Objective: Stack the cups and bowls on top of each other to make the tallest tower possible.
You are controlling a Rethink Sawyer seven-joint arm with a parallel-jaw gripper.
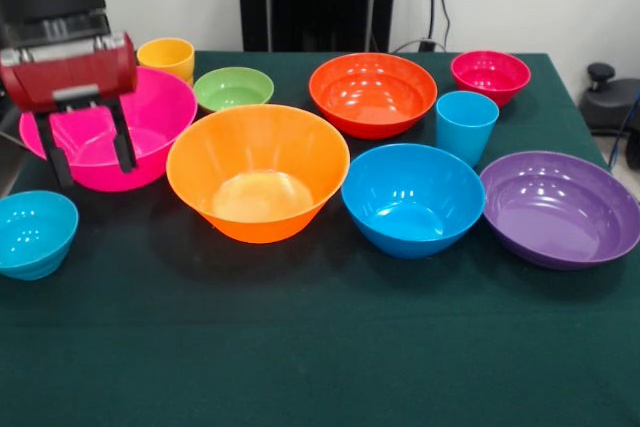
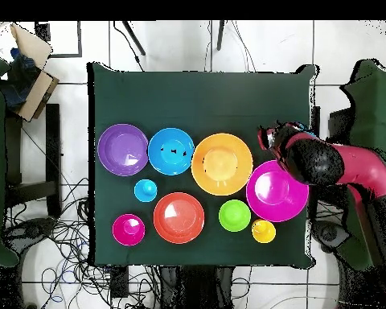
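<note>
My gripper (image 1: 95, 172) hangs open over the bare cloth in front of the large pink bowl (image 1: 155, 112), holding nothing. Right of it stands the large orange bowl (image 1: 258, 172), then the blue bowl (image 1: 412, 197) and the purple bowl (image 1: 560, 207). Behind are the yellow cup (image 1: 167, 55), a small green bowl (image 1: 233, 87), the red-orange bowl (image 1: 372, 94), a small magenta bowl (image 1: 490, 75) and the light blue cup (image 1: 466, 125). A small teal bowl (image 1: 35, 232) sits near left. Every piece stands alone; no tower shows. From above, my arm (image 2: 317, 165) covers the pink bowl's (image 2: 273, 193) edge.
A dark green cloth covers the table (image 1: 320, 347), with a wide bare strip along its near side. Cables (image 2: 75, 233) lie on the floor around the table. A cardboard box (image 2: 27, 72) stands off one corner.
</note>
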